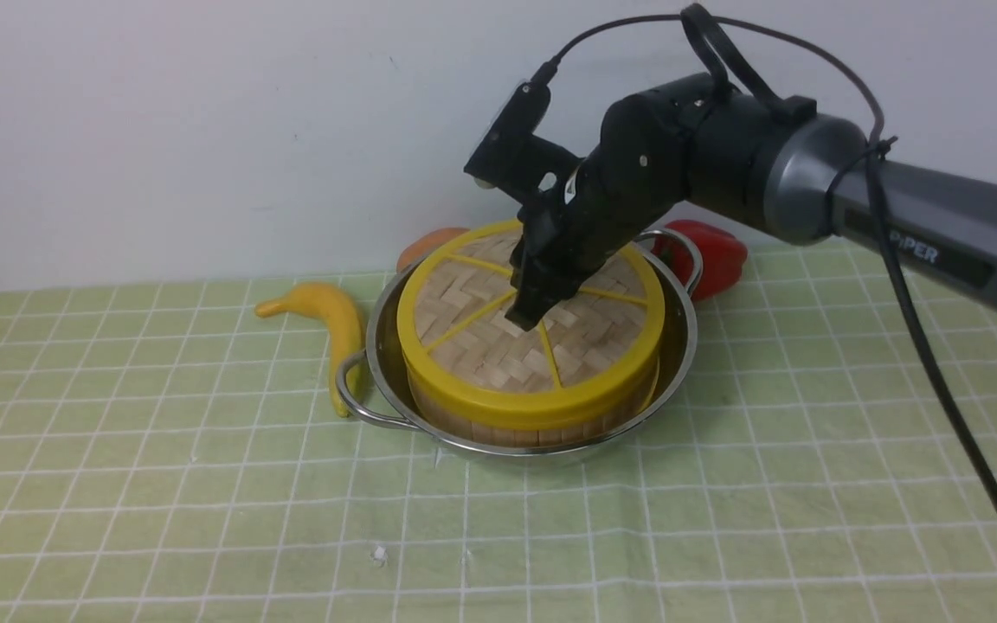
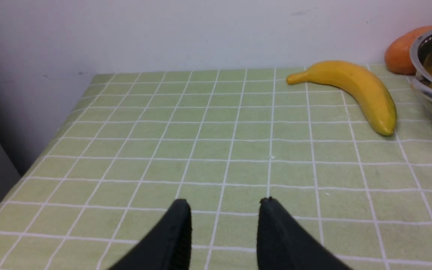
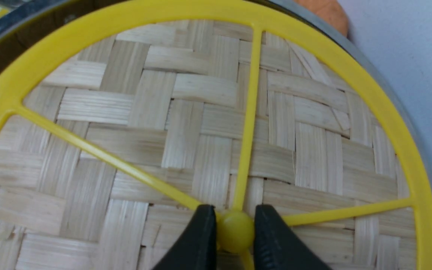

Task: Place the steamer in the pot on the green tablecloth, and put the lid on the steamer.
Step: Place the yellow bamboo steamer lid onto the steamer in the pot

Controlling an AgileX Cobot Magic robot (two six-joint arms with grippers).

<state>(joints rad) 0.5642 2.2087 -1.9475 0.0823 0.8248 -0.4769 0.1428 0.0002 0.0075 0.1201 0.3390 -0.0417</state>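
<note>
The steamer (image 1: 542, 424) sits in the pot (image 1: 395, 346) on the green tablecloth (image 1: 204, 484), its contents hidden under the lid (image 1: 498, 346). At left we see a banana (image 1: 330, 316). An orange item (image 1: 429, 242) and red pepper (image 1: 719, 255) are partly hidden. The left tool (image 2: 225, 204) stands apart, empty; the right tool (image 3: 234, 213) clamps the lid's hub (image 3: 236, 230). We read "PER" on the arm. Behind is a white wall.

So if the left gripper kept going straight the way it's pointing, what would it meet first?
Most likely the green tablecloth. The left gripper, jaws open and holding nothing, aims over bare cloth. The banana and pot lie off to one side; depth is hard to judge.
</note>
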